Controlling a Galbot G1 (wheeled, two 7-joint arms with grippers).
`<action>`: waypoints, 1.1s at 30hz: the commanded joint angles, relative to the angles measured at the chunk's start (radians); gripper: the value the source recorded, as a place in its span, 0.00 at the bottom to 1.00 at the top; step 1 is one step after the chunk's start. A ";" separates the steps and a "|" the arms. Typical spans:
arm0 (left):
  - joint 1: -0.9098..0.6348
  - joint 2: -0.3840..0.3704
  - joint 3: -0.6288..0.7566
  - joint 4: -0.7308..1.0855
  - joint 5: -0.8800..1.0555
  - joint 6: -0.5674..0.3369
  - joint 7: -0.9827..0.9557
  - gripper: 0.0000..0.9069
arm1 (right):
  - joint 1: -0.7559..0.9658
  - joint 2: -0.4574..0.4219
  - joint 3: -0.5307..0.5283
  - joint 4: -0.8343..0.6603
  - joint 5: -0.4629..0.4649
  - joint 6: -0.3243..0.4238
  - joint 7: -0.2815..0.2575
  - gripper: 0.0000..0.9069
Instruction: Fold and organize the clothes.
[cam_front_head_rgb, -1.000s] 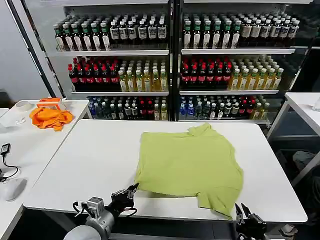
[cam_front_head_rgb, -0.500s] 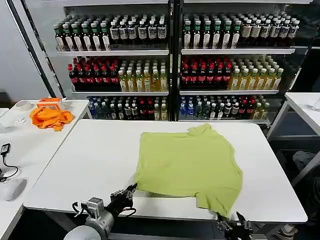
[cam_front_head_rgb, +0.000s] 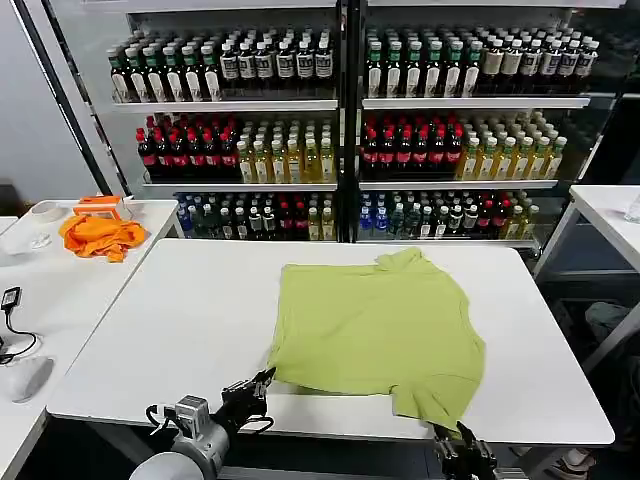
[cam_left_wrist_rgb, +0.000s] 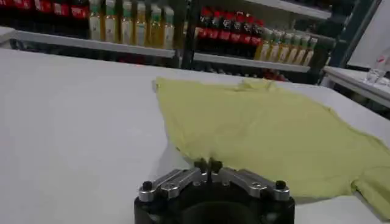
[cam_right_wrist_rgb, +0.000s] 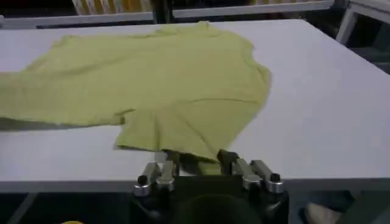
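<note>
Here the T-shirt (cam_front_head_rgb: 375, 335) lies spread on the white table (cam_front_head_rgb: 180, 320), partly folded. The left gripper (cam_front_head_rgb: 262, 383), fingers closed on the cloth, waits at the near hem. The right gripper (cam_front_head_rgb: 462, 445), fingers apart, sits below the overhanging sleeve; it should pinch cloth only. Bare tabletop lies all round.

The T-shirt (cam_front_head_rgb: 375, 335) is soft matt cloth, faintly creased, lying on the smooth white matt table (cam_front_head_rgb: 180, 330); beside it, gripper fingers (cam_left_wrist_rgb: 183, 179) look dull grey metal.
</note>
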 joint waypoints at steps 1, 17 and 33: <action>0.000 0.000 0.000 0.000 0.002 0.000 0.000 0.02 | 0.004 0.001 -0.009 -0.011 0.009 -0.001 -0.001 0.00; 0.009 0.016 -0.042 -0.065 -0.052 0.002 -0.001 0.02 | -0.050 -0.051 0.125 0.149 0.009 0.020 -0.005 0.00; -0.117 0.056 -0.027 0.014 -0.085 0.001 0.001 0.02 | 0.191 -0.273 0.179 0.040 0.115 0.009 -0.014 0.00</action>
